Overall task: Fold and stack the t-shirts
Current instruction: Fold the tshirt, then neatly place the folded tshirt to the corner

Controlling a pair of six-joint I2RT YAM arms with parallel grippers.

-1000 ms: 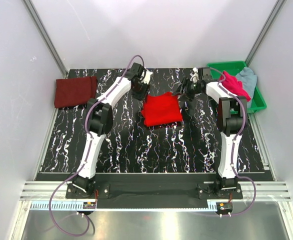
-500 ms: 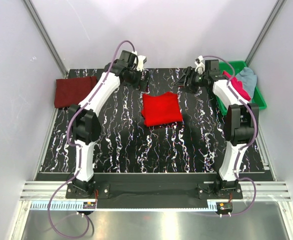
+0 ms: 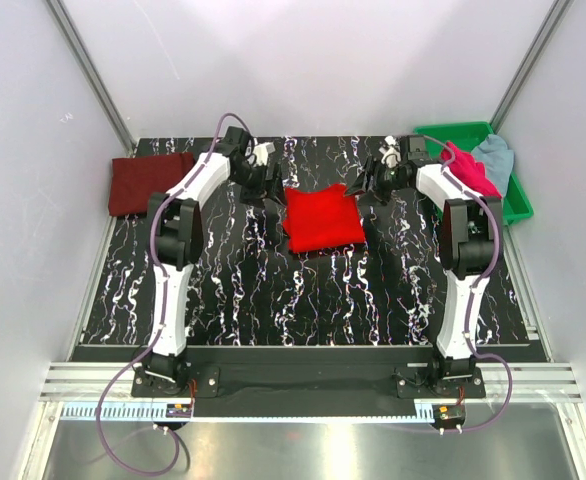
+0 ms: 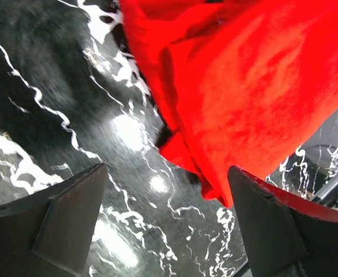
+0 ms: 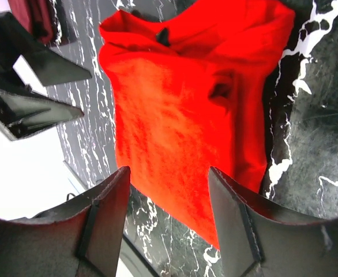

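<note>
Top external: left claw, right claw outstretched, agape beside red t-shirt.

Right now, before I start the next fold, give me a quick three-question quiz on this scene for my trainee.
1. True or false: the left gripper is clamped on the red shirt.
2. What lies in the green tray? A) one black shirt B) pink shirt and grey-blue shirt C) nothing
3. Fill in: at the far-left corner of the table lies the ____ shirt.
Key: 1 false: it stands open, as does the right gripper. 2 B. 3 maroon shirt.
</note>
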